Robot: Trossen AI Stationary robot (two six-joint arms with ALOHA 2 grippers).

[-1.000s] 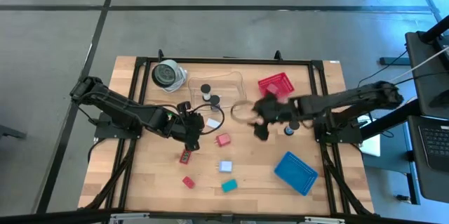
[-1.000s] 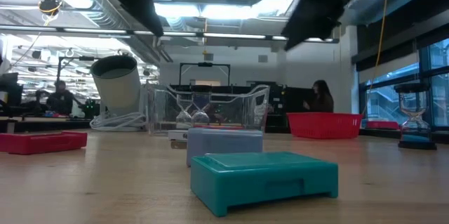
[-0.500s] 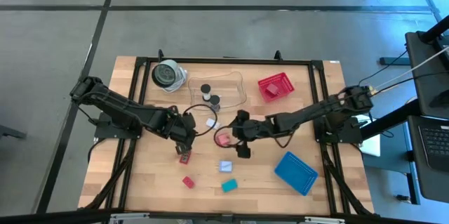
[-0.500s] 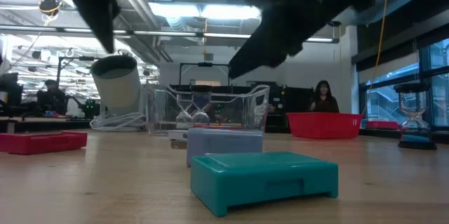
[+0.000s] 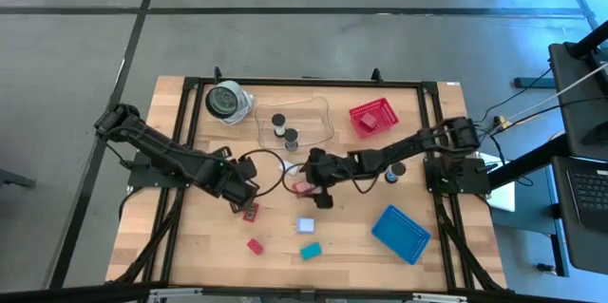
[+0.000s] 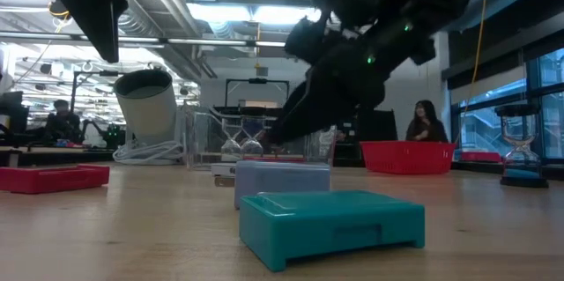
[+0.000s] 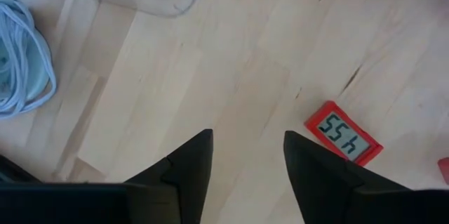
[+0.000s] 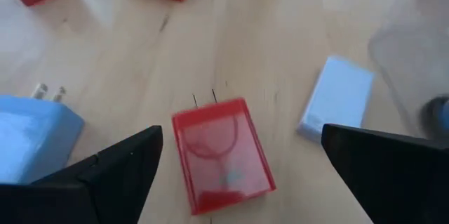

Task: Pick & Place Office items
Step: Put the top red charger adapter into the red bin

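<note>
Lining up right hand point(image 8: 238, 175) over red block point(image 8: 222, 153) — fingers spread, block centred between them, long axis running forward. We judge straight descent next. Left hand point(image 7: 245, 171) spread, empty, red clock point(image 7: 343, 142) just beside.

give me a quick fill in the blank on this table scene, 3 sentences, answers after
1. The right gripper hangs open over a small ____ block.
2. The red timer beyond the left gripper shows the digits ____.
3. The two black-and-white cylinders stand inside the ____ tray.

Missing words: red; 455; clear
</note>
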